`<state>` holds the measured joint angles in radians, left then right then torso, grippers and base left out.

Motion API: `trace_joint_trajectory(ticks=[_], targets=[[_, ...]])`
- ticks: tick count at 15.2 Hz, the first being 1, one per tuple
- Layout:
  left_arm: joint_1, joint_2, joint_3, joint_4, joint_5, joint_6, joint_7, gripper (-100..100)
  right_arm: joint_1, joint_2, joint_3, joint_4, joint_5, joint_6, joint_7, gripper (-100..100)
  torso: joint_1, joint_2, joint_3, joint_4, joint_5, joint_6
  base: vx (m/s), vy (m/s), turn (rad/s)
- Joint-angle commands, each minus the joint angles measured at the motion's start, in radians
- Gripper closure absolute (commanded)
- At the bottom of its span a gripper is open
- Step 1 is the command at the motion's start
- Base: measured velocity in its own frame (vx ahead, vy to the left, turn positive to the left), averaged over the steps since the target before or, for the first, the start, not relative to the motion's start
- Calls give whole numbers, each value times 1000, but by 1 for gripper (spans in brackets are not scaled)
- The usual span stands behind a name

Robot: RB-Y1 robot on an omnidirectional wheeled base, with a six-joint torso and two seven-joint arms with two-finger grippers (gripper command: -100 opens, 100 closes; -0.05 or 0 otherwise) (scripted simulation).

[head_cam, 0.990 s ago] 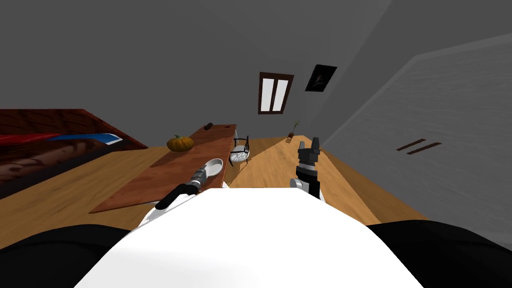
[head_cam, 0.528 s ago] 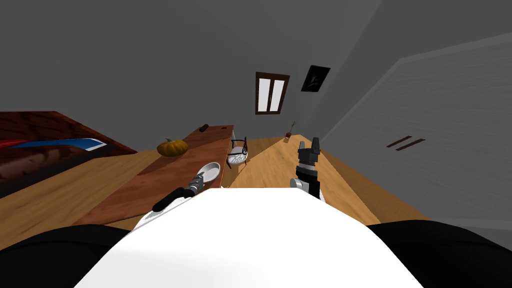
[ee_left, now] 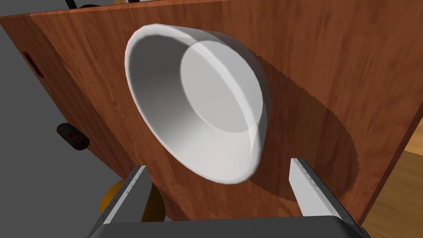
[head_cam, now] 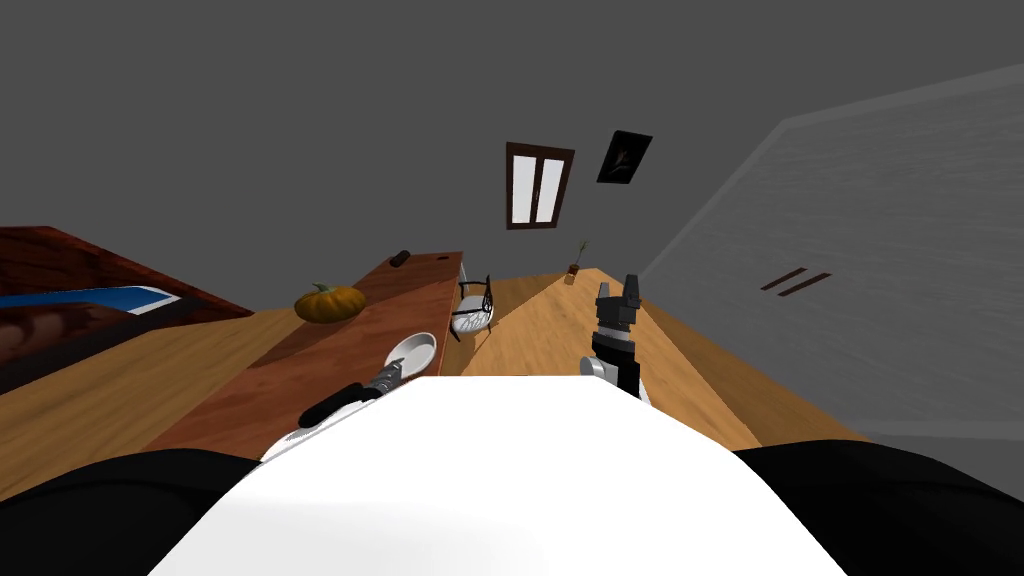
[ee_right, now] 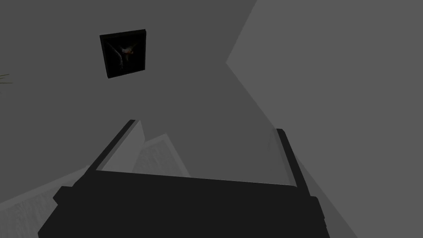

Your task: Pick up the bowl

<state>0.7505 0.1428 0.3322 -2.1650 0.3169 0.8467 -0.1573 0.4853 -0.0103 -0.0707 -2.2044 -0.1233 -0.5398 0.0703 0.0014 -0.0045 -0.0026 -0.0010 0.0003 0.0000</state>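
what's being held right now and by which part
Nothing. Left gripper open at the bowl, fingers not touching it; right gripper open too.

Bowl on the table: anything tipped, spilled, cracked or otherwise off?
Nothing stands out. The white bowl sits upright and empty on the brown wooden table, near its edge, with no visible damage. The left gripper is open just short of its rim. The pumpkin farther along also sits upright.

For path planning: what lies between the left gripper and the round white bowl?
Left wrist view: only bare red-brown wooden tabletop between left gripper and bowl.
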Motion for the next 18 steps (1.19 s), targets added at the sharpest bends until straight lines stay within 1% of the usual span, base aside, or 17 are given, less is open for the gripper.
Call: trace_joint_trajectory(ticks=[1, 2, 3, 4, 5, 6, 7, 8, 10, 11, 14, 15, 16, 18], targets=[[6, -7, 20, 12, 8, 50, -13, -100, 0, 0, 0, 0, 0, 0, 0, 0, 0, 0, 0, 0, 0, 0, 75, 36, -92], [6, -7, 20, 12, 8, 58, -13, -100, 0, 0, 0, 0, 0, 0, 0, 0, 0, 0, 0, 0, 0, 0, 75, 42, -66], [9, -14, 34, 23, 12, 86, -21, -100, 0, 0, 0, 0, 0, 0, 0, 0, 1, 0, 0, 0, 0, 0, 77, 46, -82], [9, -14, 34, 23, 12, 93, -21, -100, 0, 0, 0, 0, 0, 0, 0, 0, 1, -1, 0, 0, 0, 0, 73, 45, -67], [12, -21, 46, 32, 15, 124, -30, -100, 0, 0, 0, 0, 0, 0, 0, 0, 1, -1, 0, 0, 0, 0, 77, 46, -78], [12, -21, 46, 32, 15, 124, -30, -100, 0, 0, 0, 0, 0, 0, 0, 0, 1, -1, 0, 0, 0, 0, 75, 41, -64], [14, -29, 57, 41, 19, 152, -37, -100, 0, 0, 0, 0, 0, 0, 0, 0, 1, -1, 0, 0, 0, 0, 70, 34, -64], [14, -29, 57, 41, 19, 152, -37, -100, 0, 0, 0, 0, 0, 0, 0, 0, 1, 0, 0, 0, 0, 0, 62, 31, -47], [18, -47, 75, 56, 24, 197, -50, -100, 0, 0, 0, 0, 0, 0, 0, 0, 0, 0, 0, 0, 0, 0, 71, 39, -69], [18, -47, 75, 56, 24, 197, -50, -100, 0, 0, 0, 0, 0, 0, 0, 0, 1, 0, 0, 0, 0, 0, 69, 47, -52], [21, -77, 92, 68, 28, 235, -62, -100, 0, 0, 0, 0, 0, 0, 0, 0, 1, 0, 0, 0, 0, 0, 56, 41, -46], [16, -65, 87, 63, 25, 224, -56, -100, 0, 0, 0, 0, 0, 0, 0, 0, 1, 1, 0, 0, 0, 0, 29, 25, -16], [3, -65, 83, 91, 18, 211, -55, -100, 0, 0, 0, 0, 0, 0, 0, 0, 0, 2, 1, 0, 0, 0, 10, 14, -6], [-10, -63, 78, 120, 11, 192, -54, -100, 0, 0, 0, 0, 0, 0, 0, 0, -1, 4, 2, 1, 0, 0, -3, 12, -9]])
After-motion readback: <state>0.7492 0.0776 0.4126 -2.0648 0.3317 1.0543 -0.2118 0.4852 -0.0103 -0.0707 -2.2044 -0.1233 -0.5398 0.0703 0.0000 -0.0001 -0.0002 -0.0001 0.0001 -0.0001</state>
